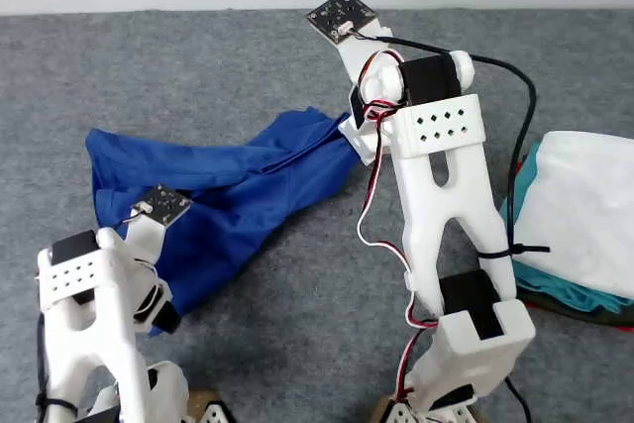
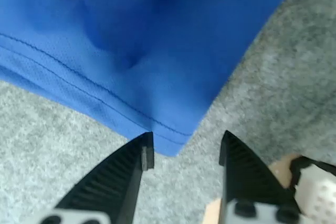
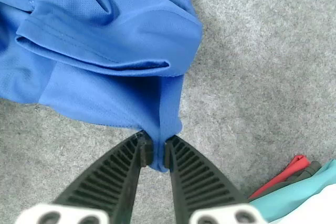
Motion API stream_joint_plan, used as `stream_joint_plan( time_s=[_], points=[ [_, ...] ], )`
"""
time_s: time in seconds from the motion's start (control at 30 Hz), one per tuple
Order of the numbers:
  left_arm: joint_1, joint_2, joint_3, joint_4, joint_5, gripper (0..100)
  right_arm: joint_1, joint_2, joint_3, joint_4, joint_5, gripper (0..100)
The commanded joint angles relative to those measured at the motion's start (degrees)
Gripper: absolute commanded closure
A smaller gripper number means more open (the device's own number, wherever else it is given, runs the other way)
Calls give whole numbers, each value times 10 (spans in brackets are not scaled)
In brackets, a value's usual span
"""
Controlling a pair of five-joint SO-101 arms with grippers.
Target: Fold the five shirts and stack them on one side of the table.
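From above, a crumpled blue shirt [image 1: 238,195] sprawls from the grey, felt-like bench's [image 1: 297,344] left side toward its middle, its near end hidden under the left arm [image 1: 99,304] and its right end under the right arm [image 1: 441,175]; a folded stack [image 1: 584,225], white on top, sits cut off at the right edge. In the left wrist view the left end effector [image 2: 186,142] is open, its ribbed black jaws spread around a stitched hem corner of fine mesh. In the right wrist view the right end effector [image 3: 155,148] is clamped on a narrow pinched fold of the shirt.
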Motion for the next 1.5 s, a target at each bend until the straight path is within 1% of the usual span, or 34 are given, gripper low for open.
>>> stream_joint_plan(
  time_s=[0.0,0.2,0.33,0.43,0.5,0.57,0.7,0.8,0.93,1.03,1.13,1.27,1.47],
  points=[
    [3,10,0,-38,-5,786,8,-36,-28,9,0,988],
    [1,120,-23,-76,-4,791,8,-36,-28,9,0,988],
    [3,177,-50,-87,-4,855,9,-36,-28,9,0,988],
    [0,193,-75,-81,-4,928,9,-36,-28,9,0,988],
    [-1,185,-99,-59,-4,985,9,-42,-29,9,1,988],
    [-2,161,-138,-11,-3,984,9,-46,-33,9,3,988],
    [0,72,-260,81,39,986,13,-86,-33,3,4,988],
    [0,20,-366,131,66,986,38,-122,-40,-18,1,988],
    [2,5,-493,176,119,986,83,-164,-62,-47,0,988],
    [0,2,-575,186,149,986,101,-189,-94,-52,1,988],
    [3,1,-659,189,166,986,103,-207,-136,-55,3,988],
    [4,1,-770,185,168,986,103,-223,-215,-64,4,988],
    [4,1,-966,185,168,986,116,-229,-331,-109,4,988]
  ],
)
